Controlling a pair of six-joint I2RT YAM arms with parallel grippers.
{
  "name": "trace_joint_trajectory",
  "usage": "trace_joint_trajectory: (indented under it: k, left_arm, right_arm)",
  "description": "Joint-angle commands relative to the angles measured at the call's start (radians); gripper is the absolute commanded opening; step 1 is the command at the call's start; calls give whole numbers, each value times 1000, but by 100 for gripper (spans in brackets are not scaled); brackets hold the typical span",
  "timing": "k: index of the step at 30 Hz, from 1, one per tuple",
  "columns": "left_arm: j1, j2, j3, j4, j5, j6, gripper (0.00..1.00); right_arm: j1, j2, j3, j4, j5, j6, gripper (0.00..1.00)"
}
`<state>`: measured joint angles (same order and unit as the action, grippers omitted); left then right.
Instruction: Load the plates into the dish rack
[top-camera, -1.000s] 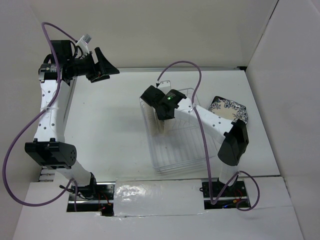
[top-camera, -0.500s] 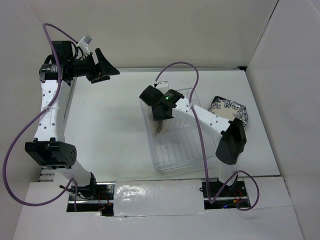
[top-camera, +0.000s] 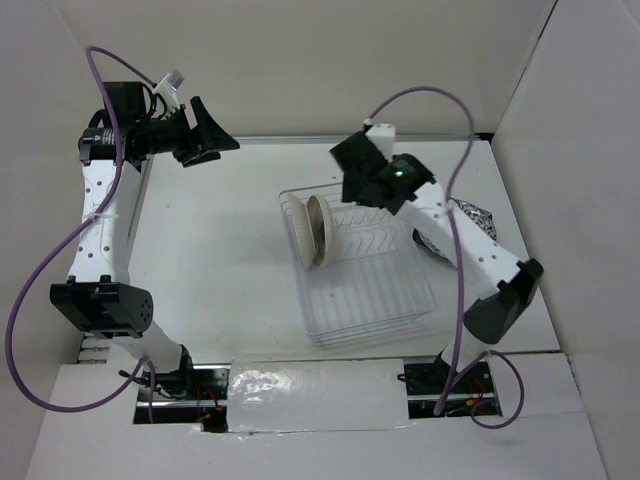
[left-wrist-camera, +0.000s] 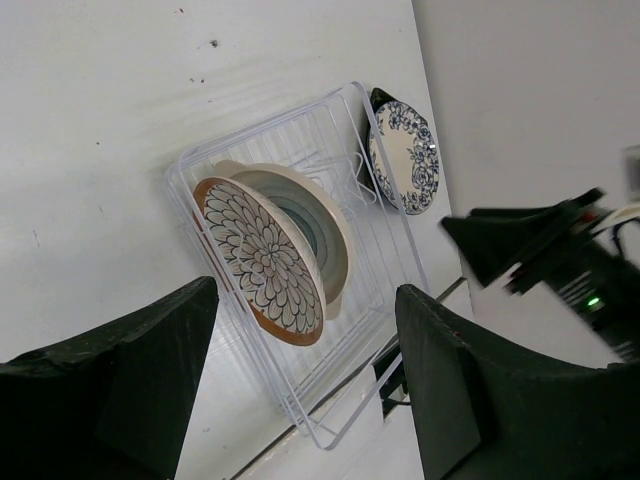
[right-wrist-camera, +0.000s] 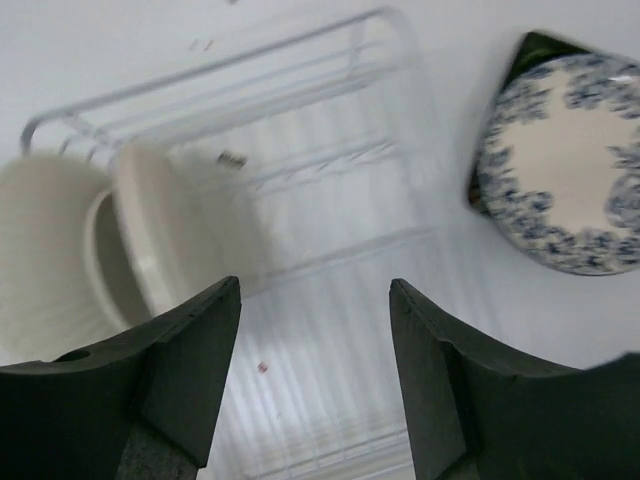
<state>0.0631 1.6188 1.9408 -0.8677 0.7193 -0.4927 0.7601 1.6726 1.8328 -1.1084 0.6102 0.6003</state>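
Right claw (top-camera: 353, 168): we log it spread wide and empty, with nothing between its fingers (right-wrist-camera: 190, 380).
Right claw, place: it hangs over the far edge of the rack (top-camera: 375, 295), clear of the wire and touching nothing.
Rack: a wire basket on the table (top-camera: 220, 260), right of centre.
Radial plate (left-wrist-camera: 262, 258): it stands on edge at the rack's left end, patterned face toward the left wrist camera. It lies to the near left of the right claw, well apart from it.
Blue-centred plate (left-wrist-camera: 318, 232): it stands on edge just behind the radial plate, on the side nearer the right claw. We cannot tell whether the two plates touch.
Right wrist view: both racked plates show cream backs at the left. Bare rack wires run between the fingers.
Floral plate (top-camera: 478, 218): it lies on the table outside the rack, just beside its right side. The right arm (top-camera: 455, 240) partly hides it from above. It sits to the right of the right claw, apart from it.
Left claw (top-camera: 212, 138): we see it wide and empty at the table's far left, well apart from rack and plates.
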Motion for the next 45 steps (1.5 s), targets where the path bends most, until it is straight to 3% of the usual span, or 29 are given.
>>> trace_joint_trajectory:
  k: [1,4,5,10,11,17,21,27,37,40,41,45]
  left_arm:
    - [4,-30,-2,24,19,23,84]
    - [4,-30,0,26,17,22,84]
    - [3,-27,3,26,16,22,84]
    - [-9,-16,20,19,6,28,83]
    - [-16,-14,20,21,3,29,83]
    - [-34,-7,27,21,-11,36,84]
    - [-34,-7,18,27,-4,39,84]
    - [-34,0,4,35,12,43,84]
    - [-37,-7,-22,44,26,45,84]
    - [-36,-11,-25,45,25,46,84]
    - [-36,-10,-23,45,25,45,84]
    - [-34,-7,-13,41,25,43,84]
  right_arm:
    - [-146,-155,-16,-25,77,-13,69]
    - [-292,-295,-196,74,-41,-17,71]
    - [-400,-373,-255,143,-91,-7,72]
    - [-700,-555,-660,304,-415,94,72]
    - [-784,-571,-758,350,-449,127,72]
    - [-1004,-611,-993,487,-647,196,78]
    - [-1073,-577,-1060,559,-691,220,78]
    - [-1098,-479,-1072,642,-644,228,68]
    - [-1130,-335,-1069,728,-687,259,63]
    - [-1130,-324,-1087,754,-676,263,49]
    - [-1128,-323,-1089,760,-669,263,39]
    - [-1130,-289,-1072,760,-678,254,35]
